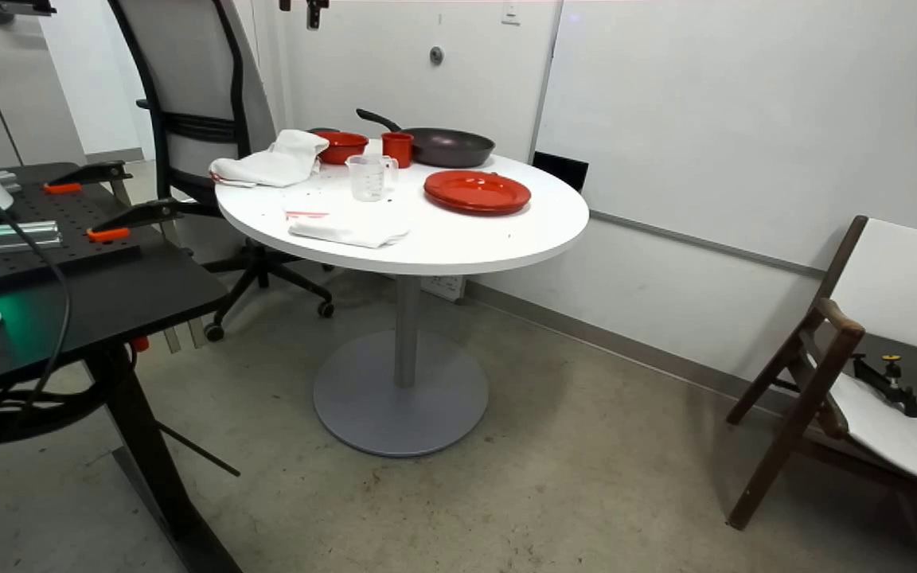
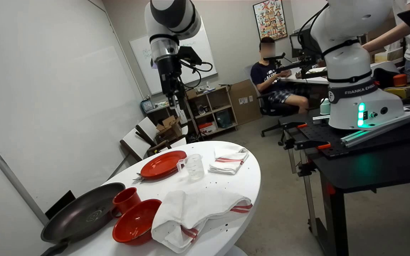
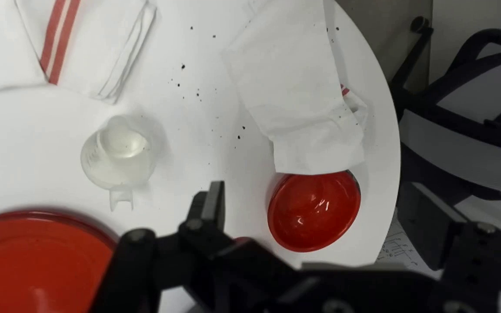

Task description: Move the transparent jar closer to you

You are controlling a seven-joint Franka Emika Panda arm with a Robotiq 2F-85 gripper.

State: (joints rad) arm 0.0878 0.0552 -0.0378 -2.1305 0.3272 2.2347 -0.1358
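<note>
1. The tool (image 3: 321, 211) hung above the white bench (image 1: 466, 236), its jaws spread wide.
2. The clear jar (image 2: 195, 167) stood upright on the bench, between the red plate (image 2: 164, 164) and a folded striped cloth (image 2: 228, 160); the printed scale on its side was too faint to read.
3. The robot's base (image 2: 345, 110) was lettered "FRANKA EMIKA".
4. A round mark inside the dark pan (image 2: 84, 211) could not be made out.
5. Pale lettering on a navy shirt (image 2: 261, 73) and writing on the whiteboard (image 2: 199, 41) were too small to read.
</note>
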